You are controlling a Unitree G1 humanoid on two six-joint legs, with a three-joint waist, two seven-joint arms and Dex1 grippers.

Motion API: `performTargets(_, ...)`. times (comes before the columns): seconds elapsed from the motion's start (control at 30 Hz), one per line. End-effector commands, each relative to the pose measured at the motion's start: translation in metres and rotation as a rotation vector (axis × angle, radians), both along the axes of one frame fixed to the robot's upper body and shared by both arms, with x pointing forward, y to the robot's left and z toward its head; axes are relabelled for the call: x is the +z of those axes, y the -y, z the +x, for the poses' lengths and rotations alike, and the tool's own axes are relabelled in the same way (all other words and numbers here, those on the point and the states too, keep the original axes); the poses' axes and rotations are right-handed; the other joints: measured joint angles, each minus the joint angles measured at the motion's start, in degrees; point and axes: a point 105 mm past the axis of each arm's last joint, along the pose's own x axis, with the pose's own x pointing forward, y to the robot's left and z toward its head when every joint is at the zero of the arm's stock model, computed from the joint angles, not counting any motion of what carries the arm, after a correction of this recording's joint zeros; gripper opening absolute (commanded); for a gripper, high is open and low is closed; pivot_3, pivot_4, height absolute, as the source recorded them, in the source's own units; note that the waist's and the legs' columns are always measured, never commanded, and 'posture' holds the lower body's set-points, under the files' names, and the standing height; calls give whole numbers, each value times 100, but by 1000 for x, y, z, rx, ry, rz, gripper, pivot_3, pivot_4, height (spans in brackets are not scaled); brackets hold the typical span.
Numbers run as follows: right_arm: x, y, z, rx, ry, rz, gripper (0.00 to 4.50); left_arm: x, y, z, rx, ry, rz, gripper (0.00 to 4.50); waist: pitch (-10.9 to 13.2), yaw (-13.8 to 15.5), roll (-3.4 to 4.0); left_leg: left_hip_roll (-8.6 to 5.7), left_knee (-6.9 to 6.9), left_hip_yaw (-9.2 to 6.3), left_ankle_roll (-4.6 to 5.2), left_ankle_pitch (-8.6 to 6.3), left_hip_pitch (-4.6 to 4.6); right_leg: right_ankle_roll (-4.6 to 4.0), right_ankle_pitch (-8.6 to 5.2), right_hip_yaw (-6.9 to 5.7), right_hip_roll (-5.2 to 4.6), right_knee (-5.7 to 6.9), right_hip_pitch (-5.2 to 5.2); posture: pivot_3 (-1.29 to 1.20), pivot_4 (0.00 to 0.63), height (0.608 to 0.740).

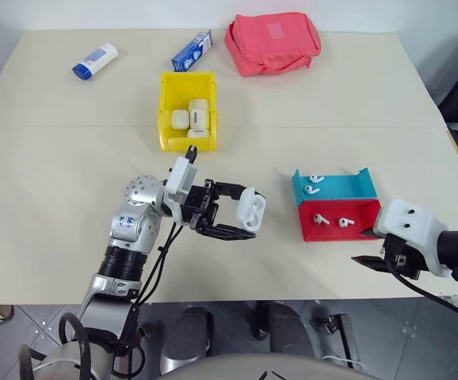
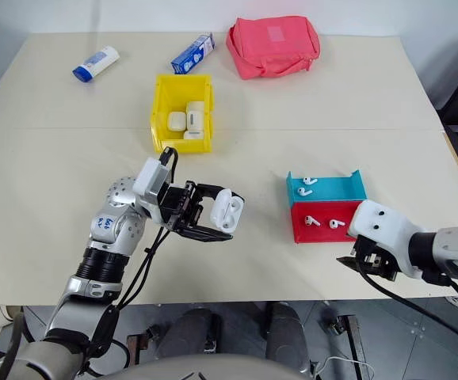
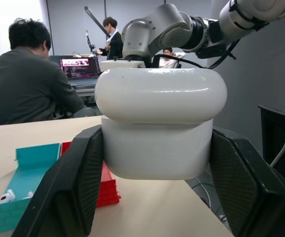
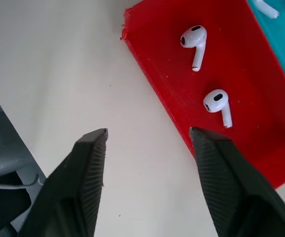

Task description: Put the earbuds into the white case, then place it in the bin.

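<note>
**Case clamped in the left end effector, right one spread beside the red tray**

The left end effector (image 1: 241, 215) is closed on the white case (image 1: 252, 209), holding it above the desk (image 1: 70, 158) near the middle. In the left wrist view the case (image 3: 160, 121) sits between the two black fingers (image 3: 68, 192), and its lid seam shows as a horizontal crease; whether the lid is fully shut cannot be told.

The right end effector (image 4: 147, 143) hangs with its fingers apart and empty, just beside the near corner of the red tray (image 1: 356, 226). In the head views its fingertips stick out from under the white wrist housing.

Two earbuds (image 4: 195, 42) lie in the red tray, stems pointing roughly the same way, apart from each other. Two more earbuds (image 1: 315, 184) lie in the blue tray (image 1: 348, 188), which touches the red tray's far side.

Farther back stands the bin (image 1: 188, 111), holding several white cases whose count is hard to make out. Behind it lie a white tube (image 1: 95, 61), a blue-and-white box (image 1: 192, 51) and a pink pouch (image 1: 272, 43).

The left wrist view catches people (image 3: 26, 79) seated at a screen.
</note>
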Motion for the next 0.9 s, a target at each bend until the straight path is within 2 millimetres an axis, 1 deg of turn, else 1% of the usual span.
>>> performTargets(0.03, 5, 0, 13, 41, 39, -50, 2732, 10, 6, -4, -19, 34, -32, 2792, 0, -8, 2, 0, 0, 0, 0, 0, 2, 0, 0, 0, 1, 1, 0, 0, 150, 740)
performTargets(0.17, 2, -1, 32, 80, 53, -104, 2732, 8, 10, -7, -41, 23, -32, 2792, 0, -31, 5, 1, 0, 1, 0, 0, 0, 0, 0, -1, 2, -2, -2, 0, 150, 740)
performTargets(0.33, -3, -6, 43, 139, 29, -139, 2732, 8, 12, -11, -59, 14, -33, 2792, -1, -38, 16, 0, -1, 0, 0, 0, -4, -1, 0, -2, 2, -3, -5, 0, 150, 740)
performTargets(0.53, -5, -7, 48, 187, 8, -170, 2732, 8, 12, -11, -57, 14, -31, 2792, -2, -54, 18, 0, 1, 0, -1, 0, -3, 1, 1, -3, 0, -2, -4, 0, 150, 740)
performTargets(0.57, -5, -7, 49, 191, 8, -172, 2375, 8, 12, -11, -55, 15, -30, 2792, -2, -56, 18, 0, 1, 1, -1, 0, -3, 1, 1, -2, 0, -2, -4, 0, 150, 740)
performTargets(0.9, -9, -6, 56, 215, 6, -191, 2375, 8, 11, -13, -46, 16, -31, 2792, -2, -105, 19, 2, 0, 0, -7, -1, -2, 1, 1, -5, 1, -2, -4, 0, 150, 740)
